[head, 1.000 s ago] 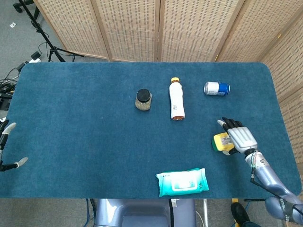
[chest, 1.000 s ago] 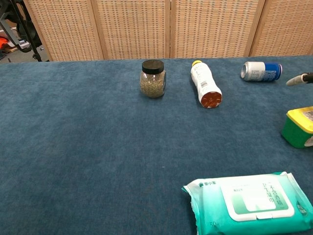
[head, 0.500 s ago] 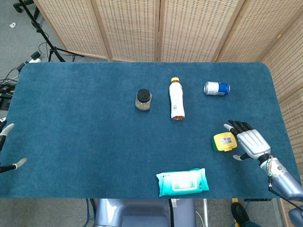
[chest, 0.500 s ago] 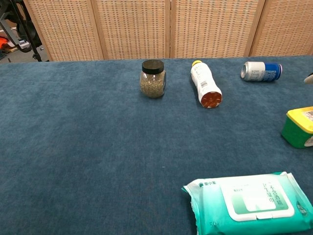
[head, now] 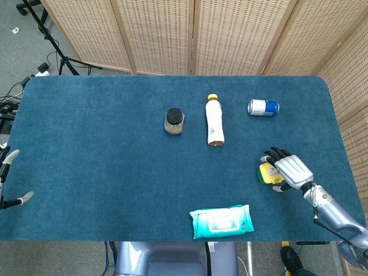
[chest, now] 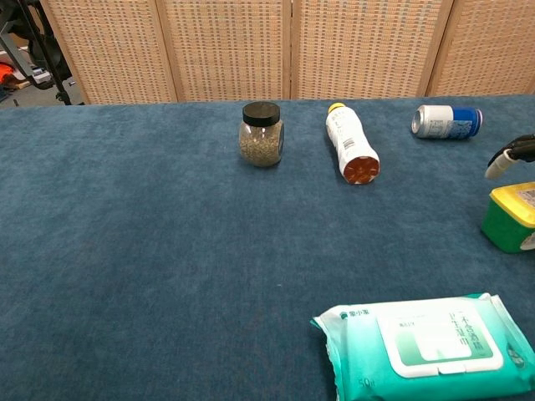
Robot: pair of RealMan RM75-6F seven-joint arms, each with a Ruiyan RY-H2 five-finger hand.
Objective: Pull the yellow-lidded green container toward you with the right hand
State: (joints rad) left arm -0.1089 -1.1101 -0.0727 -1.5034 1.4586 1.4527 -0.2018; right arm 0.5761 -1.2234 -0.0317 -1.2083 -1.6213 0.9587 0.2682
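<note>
- Moved since half a second ago: right hand (head: 289, 171) has come back left over the yellow-lidded green container (head: 266, 173); it had been just right of it.
- Right hand: palm down, fingers spread over the lid's right part; whether they press or grip it, cannot tell.
- Container: right side of the blue table (head: 103, 144), unshifted.
- Left hand (head: 7, 181): only fingertips show at the far left edge, apart, holding nothing.
- Other items: jar (head: 174, 121), lying bottle (head: 214, 119), can (head: 263, 107), wipes pack (head: 222, 221) at the near edge.
</note>
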